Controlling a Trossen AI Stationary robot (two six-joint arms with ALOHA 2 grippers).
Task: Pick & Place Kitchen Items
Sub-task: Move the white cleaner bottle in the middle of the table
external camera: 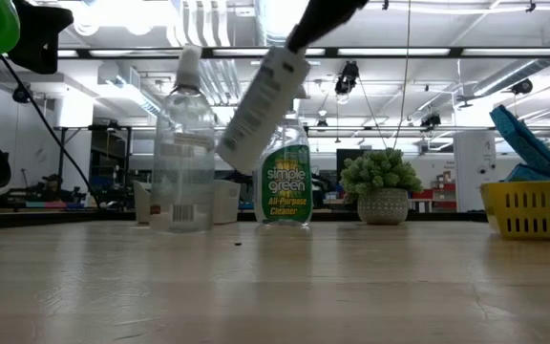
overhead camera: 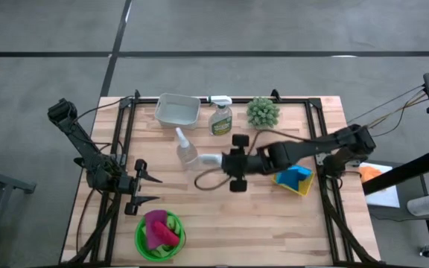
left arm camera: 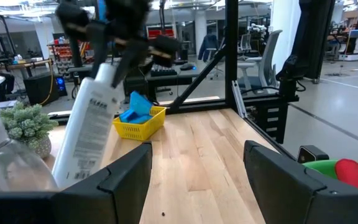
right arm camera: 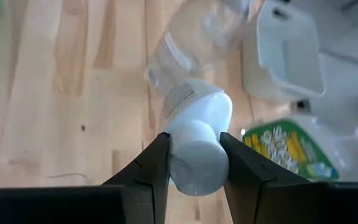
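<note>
White bottle (right arm camera: 194,146) is up off the desk (overhead camera: 259,223), tilted, clamped at its cap end between the right gripper's (right arm camera: 193,165) fingers (right arm camera: 154,168). From above, that gripper (overhead camera: 226,161) sits mid-desk with the bottle (overhead camera: 208,159) poking out toward the left side. Low view shows the bottle (external camera: 261,107) hanging at a slant in front of the green cleaner bottle (external camera: 285,182) and just beside the clear spray bottle (external camera: 183,143).

Left gripper (overhead camera: 149,187) hangs near the desk's left edge, fingers (left arm camera: 126,177) apart and holding nothing. Close by, at the near edge, a green bowl (overhead camera: 144,246) holds a pink cloth (overhead camera: 157,227).

At the back stand a grey tub (overhead camera: 177,110), the cleaner bottle (overhead camera: 221,117) and a potted plant (overhead camera: 263,112). Right of centre, a yellow basket (overhead camera: 302,186) carries a blue sponge (overhead camera: 295,176).
</note>
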